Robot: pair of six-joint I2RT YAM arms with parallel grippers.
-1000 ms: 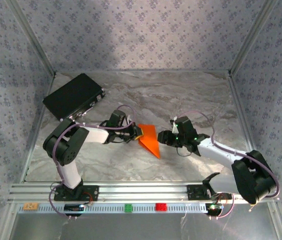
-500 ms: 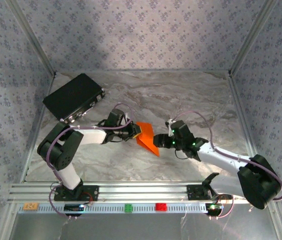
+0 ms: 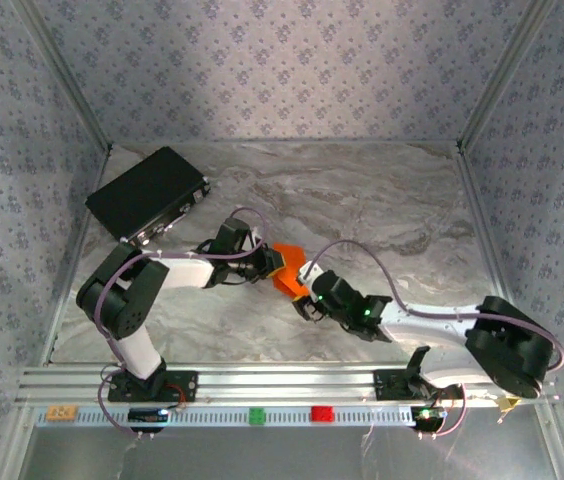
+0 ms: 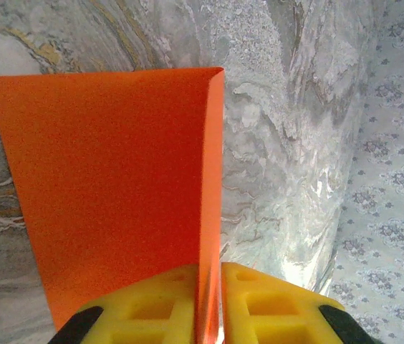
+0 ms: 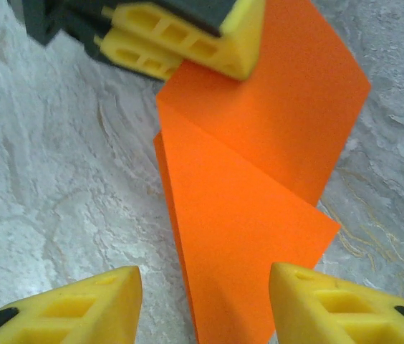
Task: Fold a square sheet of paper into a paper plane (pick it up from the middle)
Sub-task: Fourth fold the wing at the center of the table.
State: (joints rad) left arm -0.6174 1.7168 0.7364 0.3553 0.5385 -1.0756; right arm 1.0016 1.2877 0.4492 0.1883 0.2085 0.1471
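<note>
Left hand (image 4: 209,290) is clamped on the orange sheet (image 4: 109,179), pinching a raised fold between its pads. The sheet sits mid-desk (image 3: 382,200), half folded, between the two arms. Right hand (image 5: 205,304) hangs with its fingers apart, straddling the sheet's free end and gripping nothing. The danger: if it closes off the crease line, the layers skew and the fold goes crooked. A tug against that thin pinch could slip or tear the paper.

The square sheet of paper (image 3: 289,272), bright orange, is folded along a sharp crease, flaps splayed apart.
</note>
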